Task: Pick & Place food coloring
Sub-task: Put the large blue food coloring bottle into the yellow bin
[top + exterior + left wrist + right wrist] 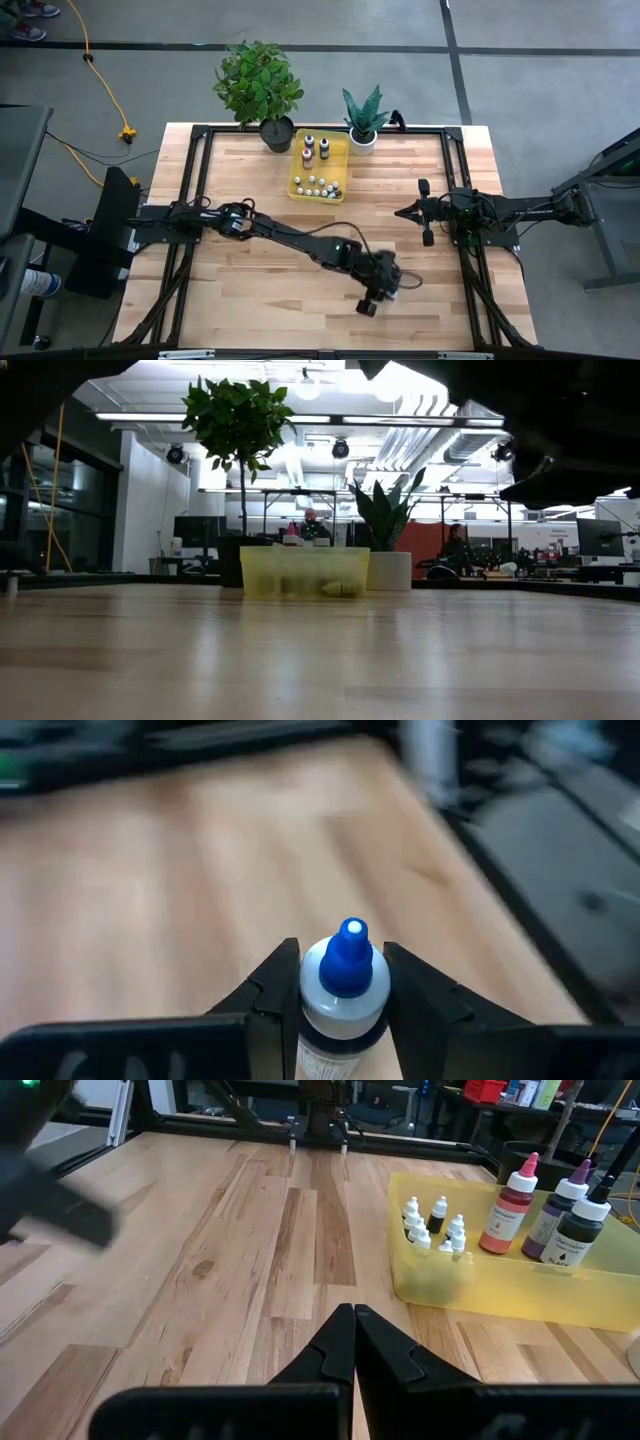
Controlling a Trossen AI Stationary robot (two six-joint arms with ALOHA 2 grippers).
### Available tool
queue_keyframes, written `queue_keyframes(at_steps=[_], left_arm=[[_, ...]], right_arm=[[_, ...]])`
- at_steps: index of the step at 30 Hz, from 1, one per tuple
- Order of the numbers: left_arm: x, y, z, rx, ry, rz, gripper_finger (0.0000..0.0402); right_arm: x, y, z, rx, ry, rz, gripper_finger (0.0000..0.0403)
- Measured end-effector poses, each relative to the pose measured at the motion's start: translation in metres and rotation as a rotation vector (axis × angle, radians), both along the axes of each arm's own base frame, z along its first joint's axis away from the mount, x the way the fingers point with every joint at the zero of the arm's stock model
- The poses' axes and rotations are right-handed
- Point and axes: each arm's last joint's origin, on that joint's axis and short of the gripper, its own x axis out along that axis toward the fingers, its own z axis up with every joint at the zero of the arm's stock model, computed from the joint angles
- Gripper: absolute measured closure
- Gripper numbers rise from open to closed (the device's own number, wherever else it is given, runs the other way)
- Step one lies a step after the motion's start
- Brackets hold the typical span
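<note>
My left gripper (368, 305) is out over the near right part of the table, shut on a small food coloring bottle (343, 990) with a blue nozzle cap. The other food coloring sits in a yellow tray (320, 165) at the far middle of the table. Several tiny white-capped bottles (432, 1228) stand at one end. Three larger ones, red, purple and dark (545, 1220), stand at the other end. My right gripper (353, 1342) waits shut above the right side of the table (402, 212), pointing toward the tray. My left gripper pinches the bottle's white collar (345, 1010) between its two fingers, one finger (275, 985) on each side, just below the blue cap. The blue cap (348, 958) sticks out past the fingers. No gripper shows at table level in the low view, so the bottle is off the table.
A bushy plant in a dark pot (262, 90) and a spiky plant in a white pot (363, 118) stand at the far edge on either side of the tray. Bare wood (260, 290) stretches across the near and left parts. Black frame rails (465, 250) run along the sides.
</note>
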Motion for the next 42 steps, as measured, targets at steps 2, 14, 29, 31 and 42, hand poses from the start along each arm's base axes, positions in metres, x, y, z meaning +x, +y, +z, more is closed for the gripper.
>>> queue_keyframes(at_steps=[2,14,29,31,42], left_arm=[[0.001,0.008,0.014,0.018,0.019,0.103,0.0304],[-0.035,0.063,0.102,-0.063,0.125,0.610,0.0304],[-0.087,0.117,0.136,0.016,0.167,1.038,0.0304],[-0.098,0.123,0.136,0.002,0.151,1.087,0.0304],[-0.143,0.158,0.089,-0.074,0.089,1.275,0.0305]], right_arm=[[0.000,0.000,0.000,0.000,0.000,0.000,0.0402],[0.000,0.000,0.000,0.000,0.000,0.000,0.0402],[0.000,0.000,0.000,0.000,0.000,0.000,0.0402],[0.000,0.000,0.000,0.000,0.000,0.001,0.0402],[0.000,0.000,0.000,0.000,0.000,0.000,0.0402]])
